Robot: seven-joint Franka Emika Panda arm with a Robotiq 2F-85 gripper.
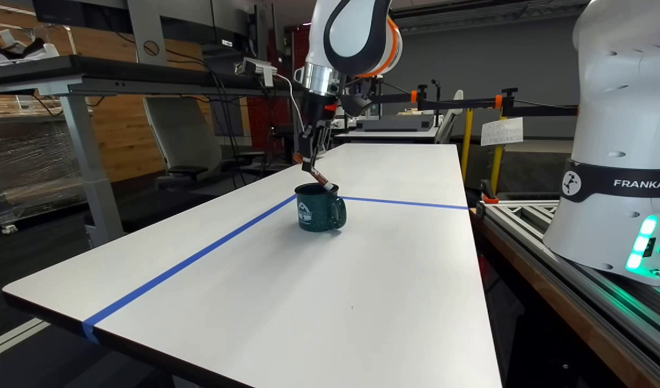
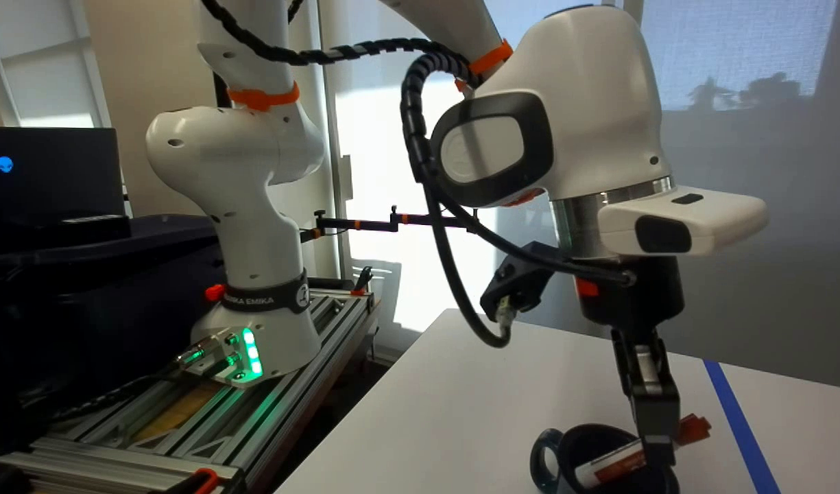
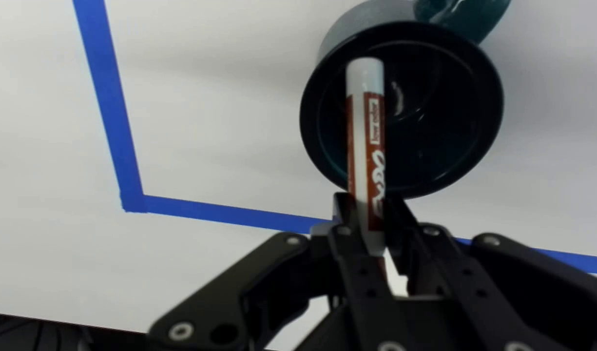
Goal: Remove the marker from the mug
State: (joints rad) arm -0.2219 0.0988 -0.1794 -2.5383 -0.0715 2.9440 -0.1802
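Observation:
The dark teal-green mug stands upright on the white table; it also shows in an exterior view, cut by the lower edge, and in the wrist view. My gripper is shut on the reddish-orange and white marker, at the mug's rim. The marker is tilted. Its white end is at or just over the mug's mouth; whether it dips inside, I cannot tell. In the wrist view the fingers press both sides of the marker. Its orange cap end sticks out behind the fingers.
Blue tape lines run along the white table and meet near the mug; they also show in the wrist view. The robot base stands on a metal rail frame beside the table. A grey chair and a desk stand beyond the table's far side.

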